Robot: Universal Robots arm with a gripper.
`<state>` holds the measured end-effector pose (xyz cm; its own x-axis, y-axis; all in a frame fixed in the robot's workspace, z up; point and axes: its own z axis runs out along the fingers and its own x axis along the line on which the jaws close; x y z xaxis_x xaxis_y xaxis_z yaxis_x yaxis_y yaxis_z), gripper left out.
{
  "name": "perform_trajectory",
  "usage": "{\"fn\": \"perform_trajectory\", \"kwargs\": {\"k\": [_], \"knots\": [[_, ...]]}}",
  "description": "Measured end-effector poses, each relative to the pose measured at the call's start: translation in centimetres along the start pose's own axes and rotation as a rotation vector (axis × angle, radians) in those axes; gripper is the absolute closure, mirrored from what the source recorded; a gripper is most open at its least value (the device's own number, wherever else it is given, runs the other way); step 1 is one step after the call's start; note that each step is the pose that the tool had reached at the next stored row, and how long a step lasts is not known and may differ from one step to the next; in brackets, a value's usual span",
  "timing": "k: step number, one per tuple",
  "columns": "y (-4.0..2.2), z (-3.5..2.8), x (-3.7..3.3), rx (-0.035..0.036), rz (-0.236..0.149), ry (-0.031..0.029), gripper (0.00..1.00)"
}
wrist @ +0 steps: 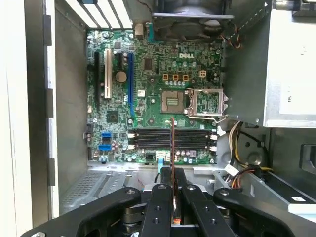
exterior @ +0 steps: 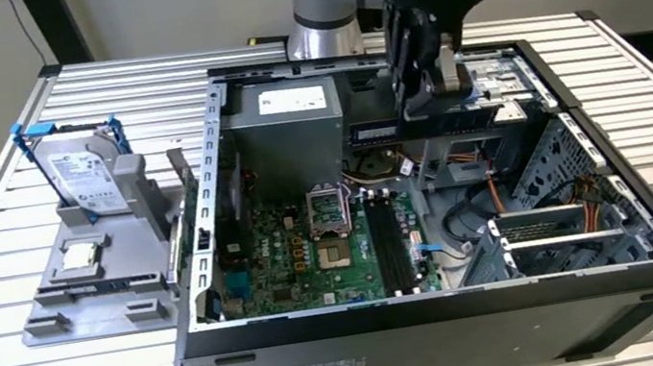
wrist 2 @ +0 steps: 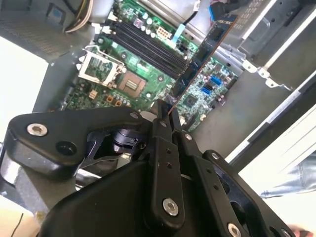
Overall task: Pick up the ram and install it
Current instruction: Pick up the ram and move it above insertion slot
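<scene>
My gripper [exterior: 420, 111] hangs above the open computer case [exterior: 202, 260], shut on the ram [exterior: 375, 131], a long narrow dark stick with a pale label. In the second wrist view the ram [wrist 2: 202, 54] juts out from between the fingers [wrist 2: 159, 126] over the green motherboard [wrist 2: 133, 69]. The first wrist view shows the ram [wrist: 172, 143] edge-on, crossing the black memory slots [wrist: 148, 139] at a right angle, with the gripper [wrist: 172, 170] closed on its middle. The stick is in the air, well above the slots [exterior: 390, 241].
A silver hard drive in a blue frame [exterior: 79, 171] and a small square chip [exterior: 81, 254] rest on a grey stand [exterior: 48, 317] at the exterior view's left. Inside the case are the power supply [exterior: 290, 115], CPU socket [exterior: 326, 207], cables [exterior: 473, 210] and drive cage [exterior: 566, 225].
</scene>
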<state>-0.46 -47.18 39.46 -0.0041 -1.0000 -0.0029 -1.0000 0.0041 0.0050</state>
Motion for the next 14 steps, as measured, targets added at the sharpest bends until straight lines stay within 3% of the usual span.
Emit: {"fn": "perform_trajectory", "kwargs": {"k": [2, 3, 7, 14], "knots": [[0.01, 0.01, -0.84, 0.0000, 0.000, 0.0001, 1.00], [0.01, 0.01, -1.65, 0.0000, 0.000, 0.0001, 1.00], [0.01, 0.01, -3.17, 0.0000, 0.000, 0.0001, 1.00], [0.02, 0.01, -4.62, 0.0000, -0.002, 0.0002, 1.00]]}}
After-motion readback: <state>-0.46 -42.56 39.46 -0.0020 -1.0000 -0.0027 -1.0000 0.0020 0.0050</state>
